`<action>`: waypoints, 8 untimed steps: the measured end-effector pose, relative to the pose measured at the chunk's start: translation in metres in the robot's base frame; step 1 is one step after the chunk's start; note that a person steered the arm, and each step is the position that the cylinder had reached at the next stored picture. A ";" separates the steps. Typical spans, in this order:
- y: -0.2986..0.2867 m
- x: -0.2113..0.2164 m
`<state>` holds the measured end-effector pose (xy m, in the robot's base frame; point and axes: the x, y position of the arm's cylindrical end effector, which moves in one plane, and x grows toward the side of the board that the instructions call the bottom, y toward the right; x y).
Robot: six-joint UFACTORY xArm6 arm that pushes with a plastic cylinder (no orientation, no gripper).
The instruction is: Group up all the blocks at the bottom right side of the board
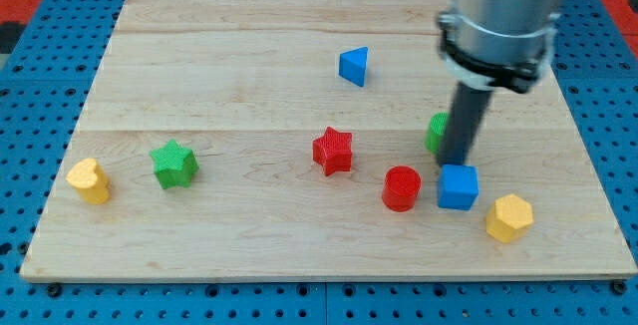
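While sitting nearest the view's left edge, the yellow block (88,180), a rounded, heart-like shape, is lying low on the worktop (249,235), a pale wooden board resting on a blue perforated surface (20,116). Just to its right, the green star (174,163) is sitting slightly higher, apart from it. Well further right, near the board's middle, the red star (333,151) is standing alone. Above it and slightly right, toward the view's top, the blue triangle (354,66) is lying by itself, well apart from every other block. Right of the red star and lower, the red cylinder (402,187) is standing upright, just beside the blue cube (458,186) on its right. A green block (436,132), shape not clear, is showing only partly behind the dark rod. My tip (458,164) is meeting the top edge of the blue cube, with the green block just to its left; the rod is hanging from a grey arm housing (503,16) at the view's top right. No hand is fitted, so there is no open or closed state to record. Furthest right, the yellow hexagon (509,217) is lying just below and right of the blue cube, near the board's bottom right.
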<state>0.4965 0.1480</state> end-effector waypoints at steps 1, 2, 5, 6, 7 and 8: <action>-0.052 -0.017; -0.067 -0.063; -0.015 -0.049; -0.078 -0.085; -0.142 -0.071; -0.132 -0.032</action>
<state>0.4646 0.0165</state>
